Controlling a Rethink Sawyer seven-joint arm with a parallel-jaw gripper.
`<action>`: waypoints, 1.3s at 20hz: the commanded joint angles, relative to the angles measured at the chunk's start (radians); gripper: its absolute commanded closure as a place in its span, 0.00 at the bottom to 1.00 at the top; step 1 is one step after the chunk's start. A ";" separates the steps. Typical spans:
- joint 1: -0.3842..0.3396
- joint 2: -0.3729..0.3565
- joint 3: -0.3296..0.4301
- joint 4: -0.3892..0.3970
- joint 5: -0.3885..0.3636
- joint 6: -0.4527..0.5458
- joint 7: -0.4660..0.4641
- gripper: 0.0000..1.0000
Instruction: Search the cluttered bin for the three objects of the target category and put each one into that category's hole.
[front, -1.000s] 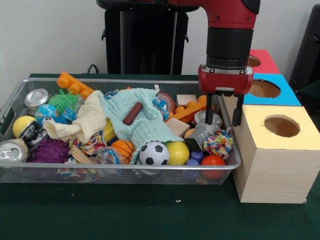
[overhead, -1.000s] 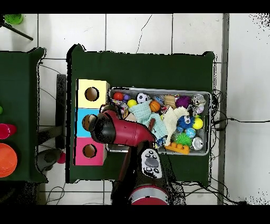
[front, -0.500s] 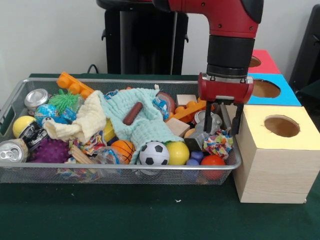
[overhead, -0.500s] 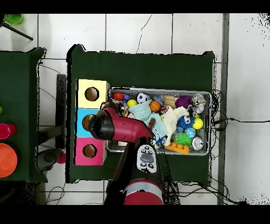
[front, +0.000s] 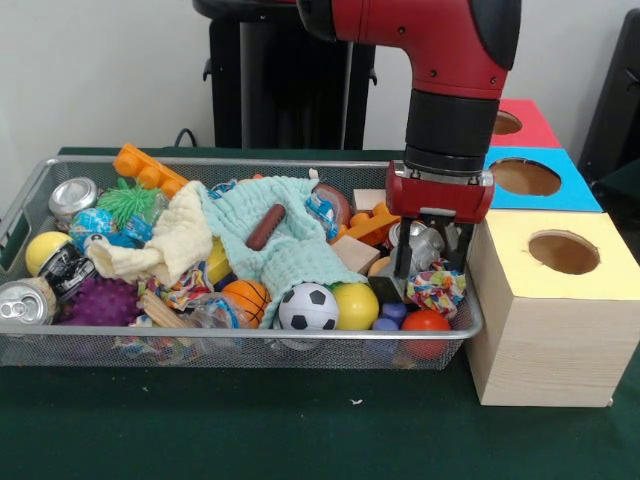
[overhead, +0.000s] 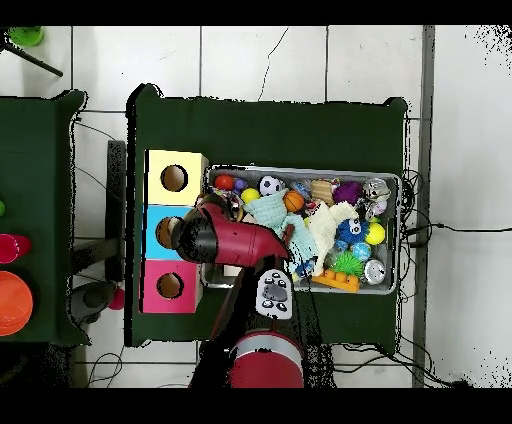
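My gripper (front: 432, 260) hangs open at the right end of the wire bin (front: 30, 190), its two fingers lowered on either side of a crushed silver can (front: 424, 240). A multicoloured rope toy (front: 435, 288) lies just below the fingers, with a red ball (front: 428, 322) in front of it. Other cans lie at the left end: a silver can (front: 72, 195) and a second can (front: 25, 300). In the overhead view the arm (overhead: 215, 240) covers the gripper and the bin's right end.
Three boxes with holes stand right of the bin: yellow-topped (front: 560, 290), blue (front: 535, 180), red (front: 520, 122). The bin also holds a soccer ball (front: 308, 307), a yellow ball (front: 355, 305), a basketball (front: 245, 297), a teal cloth (front: 290, 240), a cream cloth (front: 175, 240) and orange bricks (front: 145, 168).
The gripper has shifted left from the bin's right rim beside the yellow box and dropped lower into the bin, now straddling the crushed can. It stays open.
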 joint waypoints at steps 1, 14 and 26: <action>-0.009 0.065 0.011 -0.056 -0.028 0.029 0.115 0.00; -0.055 0.092 0.078 -0.053 -0.045 -0.042 0.123 1.00; -0.069 0.034 0.093 -0.006 -0.030 -0.034 0.153 1.00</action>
